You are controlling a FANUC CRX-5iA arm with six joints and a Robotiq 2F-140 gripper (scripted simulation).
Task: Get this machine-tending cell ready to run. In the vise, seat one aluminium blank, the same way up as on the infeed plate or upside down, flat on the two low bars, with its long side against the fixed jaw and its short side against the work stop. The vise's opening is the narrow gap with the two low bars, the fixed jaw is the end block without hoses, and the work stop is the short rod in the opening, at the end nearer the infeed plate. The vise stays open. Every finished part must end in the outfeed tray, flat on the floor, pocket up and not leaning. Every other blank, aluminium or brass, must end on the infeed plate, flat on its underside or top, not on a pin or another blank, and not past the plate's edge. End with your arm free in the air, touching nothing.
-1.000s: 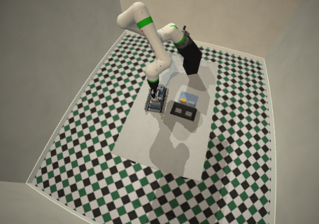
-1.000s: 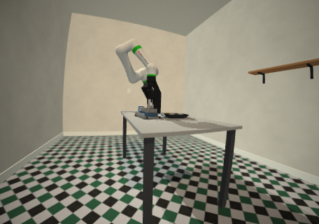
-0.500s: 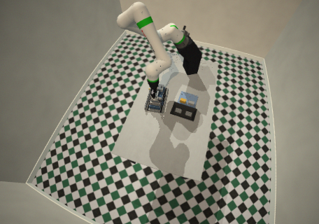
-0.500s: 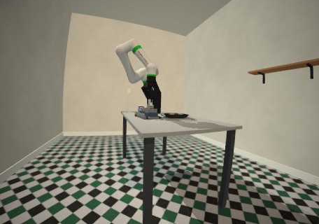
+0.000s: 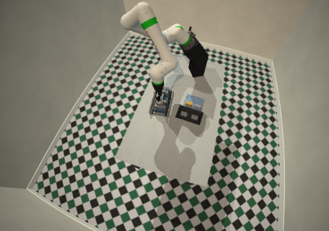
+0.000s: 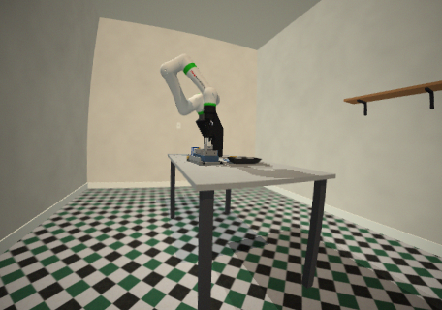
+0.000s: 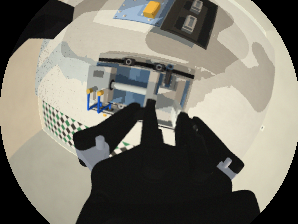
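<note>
Blank [image 7: 164,108] | clamped between pincer [image 7: 160,117] fingertips | directly over vise [image 7: 143,83] opening

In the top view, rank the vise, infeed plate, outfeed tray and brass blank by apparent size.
1. Grey-and-blue vise and black two-pocket outfeed tray: look alike, not ranked.
2. Light-blue infeed plate, slightly smaller.
3. Small yellow brass blank.
</note>
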